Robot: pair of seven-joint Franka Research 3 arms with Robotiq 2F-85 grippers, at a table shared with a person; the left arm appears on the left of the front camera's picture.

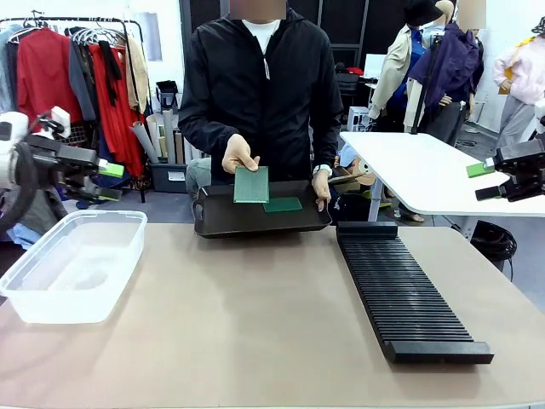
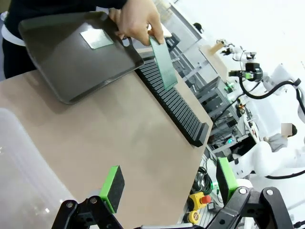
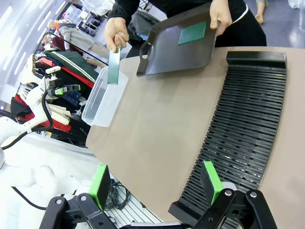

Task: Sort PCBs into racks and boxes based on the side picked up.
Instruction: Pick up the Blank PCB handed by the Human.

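Observation:
A person's hand holds one green PCB (image 1: 251,184) upright above a shallow black tray (image 1: 221,223); the same board hangs from the hand (image 2: 163,63) (image 3: 113,67). A second PCB (image 1: 283,204) (image 2: 96,38) (image 3: 192,33) lies flat in the tray. The long ribbed black rack (image 1: 404,294) (image 2: 171,102) (image 3: 243,133) lies at the right of the table. The clear plastic box (image 1: 72,264) (image 3: 104,98) stands at the left with nothing in it. My left gripper (image 1: 106,181) (image 2: 169,183) hovers open at the far left. My right gripper (image 1: 487,181) (image 3: 155,183) hovers open at the far right.
The person stands at the far side, the other hand (image 1: 321,187) gripping the tray's right edge. A white table (image 1: 426,170) stands behind at the right, a clothes rail (image 1: 77,77) at the back left. The brown tabletop (image 1: 255,315) lies bare between box and rack.

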